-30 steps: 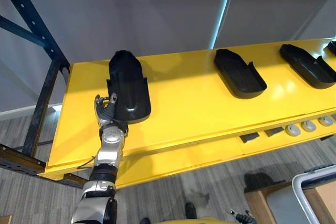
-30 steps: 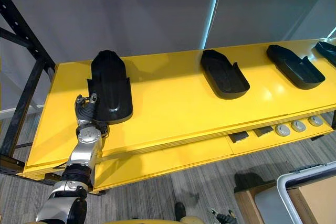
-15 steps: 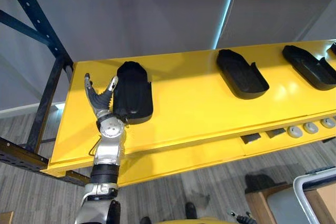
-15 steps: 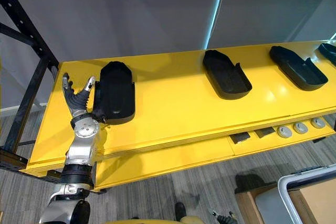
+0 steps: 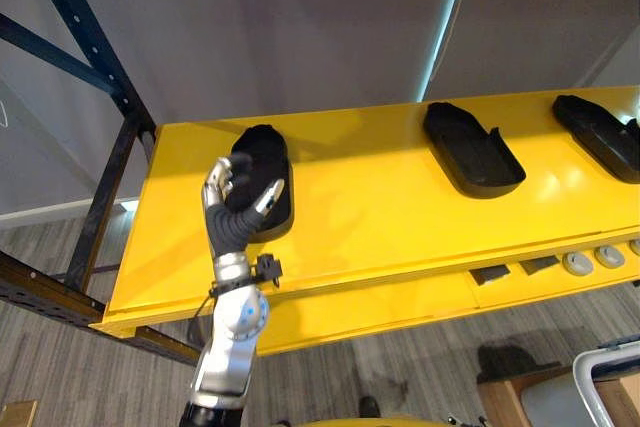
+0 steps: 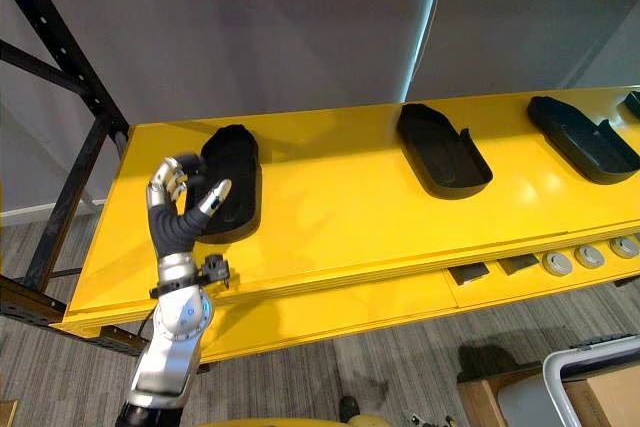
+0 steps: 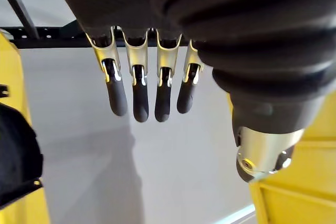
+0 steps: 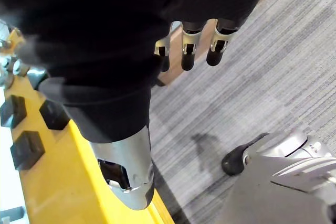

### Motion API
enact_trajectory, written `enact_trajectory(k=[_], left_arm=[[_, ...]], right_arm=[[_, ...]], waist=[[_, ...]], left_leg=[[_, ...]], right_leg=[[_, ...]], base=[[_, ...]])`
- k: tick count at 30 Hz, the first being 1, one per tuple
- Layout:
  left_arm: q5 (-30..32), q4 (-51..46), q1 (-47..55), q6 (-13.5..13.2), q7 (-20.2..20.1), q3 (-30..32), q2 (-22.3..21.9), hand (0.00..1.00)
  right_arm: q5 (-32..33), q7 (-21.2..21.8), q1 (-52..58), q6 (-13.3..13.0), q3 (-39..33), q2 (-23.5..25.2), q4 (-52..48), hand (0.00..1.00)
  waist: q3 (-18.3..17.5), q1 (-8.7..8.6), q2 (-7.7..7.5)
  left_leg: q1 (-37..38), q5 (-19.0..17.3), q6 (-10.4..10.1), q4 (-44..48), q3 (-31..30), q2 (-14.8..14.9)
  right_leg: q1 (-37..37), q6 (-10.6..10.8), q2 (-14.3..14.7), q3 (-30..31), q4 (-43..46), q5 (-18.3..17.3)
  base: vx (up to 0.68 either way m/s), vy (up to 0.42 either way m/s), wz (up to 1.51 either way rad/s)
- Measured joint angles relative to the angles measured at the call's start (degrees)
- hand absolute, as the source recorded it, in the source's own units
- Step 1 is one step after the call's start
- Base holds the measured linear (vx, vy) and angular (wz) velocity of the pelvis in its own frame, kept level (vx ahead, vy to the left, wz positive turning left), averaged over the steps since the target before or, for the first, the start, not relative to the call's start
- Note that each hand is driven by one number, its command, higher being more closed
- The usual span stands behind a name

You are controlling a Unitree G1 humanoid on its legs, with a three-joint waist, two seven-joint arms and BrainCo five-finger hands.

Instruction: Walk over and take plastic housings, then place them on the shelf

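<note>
Plastic housings (image 6: 232,185) (image 6: 443,150) (image 6: 585,139): four on yellow shelf (image 6: 350,217) | left hand (image 5: 233,222), right hand (image 8: 105,24): fingers (image 7: 139,98) relaxed, empty

right hand (image 8: 131,35) | fingers (image 8: 187,59) relaxed | over grey floor (image 8: 273,77) | yellow shelf (image 8: 52,171) beside

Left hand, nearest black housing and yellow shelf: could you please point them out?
left hand (image 5: 230,222), left eye view, palm.
black housing (image 5: 264,151), left eye view, far end.
yellow shelf (image 5: 380,209), left eye view, bare top.
</note>
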Motion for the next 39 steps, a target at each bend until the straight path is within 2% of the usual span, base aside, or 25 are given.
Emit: enact_trajectory(k=[6,10,17,24,27,28,35,39], left_arm=[[1.35,8.79,2.05,0.06,-4.02,-0.27,1.56,1.00],[2.19,12.81,2.06,0.32,-5.06,-0.09,1.55,1.00],[2.23,20.16,0.70,2.34,-5.09,0.04,1.42,1.00],[2.29,25.39,-4.84,2.60,-4.52,1.62,1.34,1.00],[2.31,27.11,-6.95,2.92,-3.73,2.04,1.46,1.00],[2.31,28.59,-8.96,3.45,-3.61,2.23,1.63,1.00],[2.30,32.99,-14.13,4.72,-2.55,3.66,2.21,1.00],[2.20,35.53,-16.80,4.90,-2.46,4.12,3.45,1.00]], right_arm=[[-0.02,0.04,-0.02,-0.05,1.63,-0.08,-0.50,0.00],[-0.02,0.02,0.09,-0.04,1.86,-0.18,-0.56,0.00],[-0.02,-0.03,0.35,0.14,1.85,-0.59,-0.88,0.00],[-0.06,-0.18,-0.15,0.26,1.77,-0.69,-0.82,0.00],[-0.09,-0.21,-0.73,0.30,1.66,-0.68,-0.44,0.00],[-0.09,-0.25,-1.27,0.39,1.20,-0.63,-0.31,0.00],[-0.26,-0.25,-1.82,0.90,1.05,-0.74,0.09,0.00],[-1.30,-0.23,-1.89,0.96,1.08,-0.74,0.12,0.00]], waist=[[-0.81,0.13,-0.76],[-1.60,0.12,-0.42],[-2.50,-0.09,0.11],[-2.55,-0.34,0.14],[-2.55,-0.83,0.09],[-2.53,-1.49,0.07],[-2.45,-1.88,0.10],[-2.32,-2.96,0.04]], left_leg=[[0.18,0.03,0.00,-0.08,-0.08,0.01],[0.59,0.25,-0.03,-0.53,0.19,-0.05],[2.09,2.26,-0.36,-3.77,-0.09,-0.22],[2.02,3.32,-0.67,-5.29,-0.80,-0.19],[2.12,4.00,-0.69,-6.36,-0.82,-0.32],[2.09,4.13,-0.72,-6.58,-0.73,-0.38],[2.13,4.13,-0.73,-6.59,0.37,-0.63],[2.12,4.13,-0.73,-6.60,0.51,-0.75]], right_leg=[[0.10,0.00,-0.20,-0.30,0.00,0.01],[0.16,-0.07,-0.30,-0.41,-0.04,0.08],[0.42,-0.59,-0.20,-1.45,-1.10,0.54],[1.07,-0.92,0.01,-1.95,-3.64,1.99],[1.03,-0.97,0.01,-2.03,-4.27,2.43],[1.22,-1.04,0.03,-1.92,-5.09,3.00],[1.29,-1.08,0.21,-0.88,-6.28,3.87],[1.13,-1.09,0.30,-0.64,-6.28,3.94]], base=[[0.00,0.001,0.02],[-0.01,-0.001,-0.02],[-0.01,-0.017,0.04],[-0.01,-0.012,0.04],[0.00,0.000,-0.01],[-0.01,0.002,-0.05],[-0.01,0.003,-0.08],[-0.01,0.002,-0.03]])
